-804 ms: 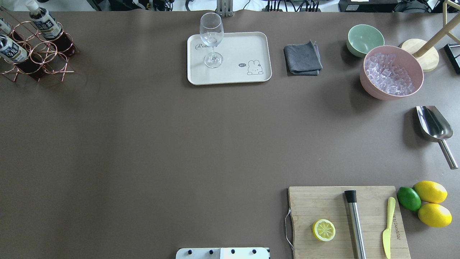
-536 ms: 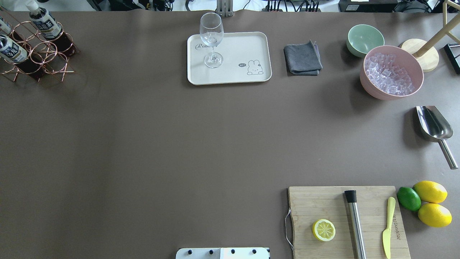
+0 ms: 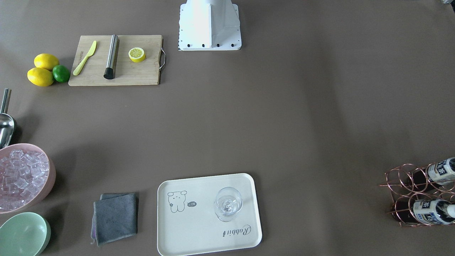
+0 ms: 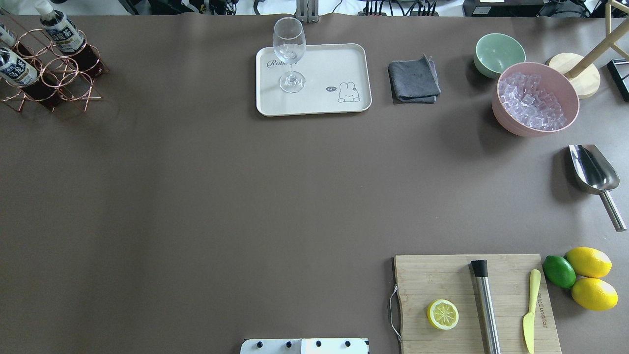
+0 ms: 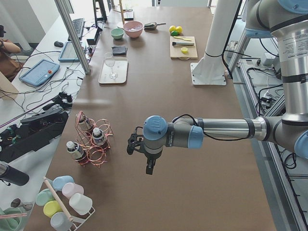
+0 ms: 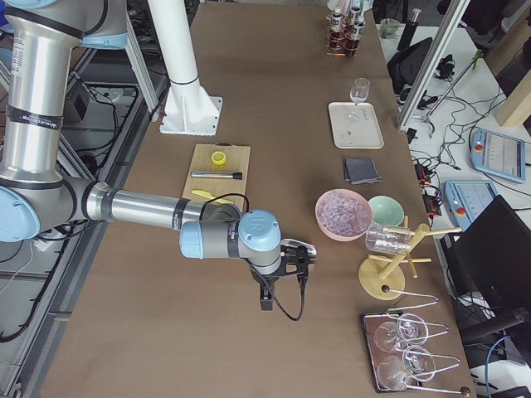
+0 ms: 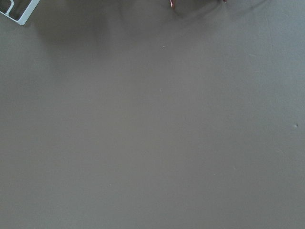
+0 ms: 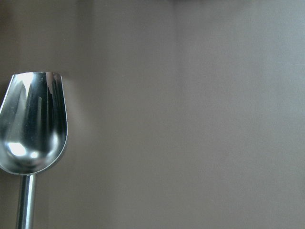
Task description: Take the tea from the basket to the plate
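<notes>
Three tea bottles stand in the copper wire basket (image 4: 64, 74) at the table's far left corner, one of them tea (image 4: 62, 33) with a white cap. The basket (image 3: 401, 181) and tea (image 3: 431, 212) also show at the right of the front-facing view. The cream plate (image 4: 334, 64) lies at the far middle with a wineglass (image 4: 289, 49) on it. My left gripper (image 5: 130, 147) hovers over bare table, apart from the basket (image 5: 98, 155). My right gripper (image 6: 300, 253) hovers near the ice bowl. I cannot tell whether either is open or shut.
A grey cloth (image 4: 414, 79), green bowl (image 4: 499, 53), pink bowl of ice (image 4: 535, 98) and metal scoop (image 4: 592, 169) are at the right. A cutting board (image 4: 442, 280) holds a lemon half, muddler and knife, with lemons and a lime beside it.
</notes>
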Available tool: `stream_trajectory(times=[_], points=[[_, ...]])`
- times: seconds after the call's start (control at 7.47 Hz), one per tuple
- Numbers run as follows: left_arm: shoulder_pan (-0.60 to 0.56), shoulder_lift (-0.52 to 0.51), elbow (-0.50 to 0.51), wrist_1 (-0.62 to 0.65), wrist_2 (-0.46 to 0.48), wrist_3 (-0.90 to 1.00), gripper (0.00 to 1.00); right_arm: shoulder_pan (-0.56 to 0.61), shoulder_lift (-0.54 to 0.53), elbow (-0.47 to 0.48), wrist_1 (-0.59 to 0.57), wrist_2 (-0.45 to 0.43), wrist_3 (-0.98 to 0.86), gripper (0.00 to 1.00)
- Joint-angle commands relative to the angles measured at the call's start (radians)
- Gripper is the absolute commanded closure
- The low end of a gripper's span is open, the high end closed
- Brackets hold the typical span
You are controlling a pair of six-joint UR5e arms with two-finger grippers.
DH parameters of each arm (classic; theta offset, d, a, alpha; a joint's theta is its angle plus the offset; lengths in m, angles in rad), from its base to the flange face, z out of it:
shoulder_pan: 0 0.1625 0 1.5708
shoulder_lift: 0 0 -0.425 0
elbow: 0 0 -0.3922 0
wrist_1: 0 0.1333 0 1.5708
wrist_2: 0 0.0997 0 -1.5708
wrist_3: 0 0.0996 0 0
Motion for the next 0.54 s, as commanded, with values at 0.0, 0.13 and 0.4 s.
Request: stream_trajectory(times=[0.0,0.13,0.4], points=[[-0.001,0.001,0.017,-0.006,-0.002,0.003,0.02,-0.005,-0.016,0.026,-0.011,0.008,0.002,0.00],[-0.001,0.000,0.012,-0.006,-0.002,0.003,0.02,-0.005,-0.027,0.056,-0.051,0.008,0.002,0.00],[-0.001,0.001,0.005,-0.003,-0.002,0.003,0.02,-0.020,-0.029,0.115,-0.146,-0.002,0.000,0.00]])
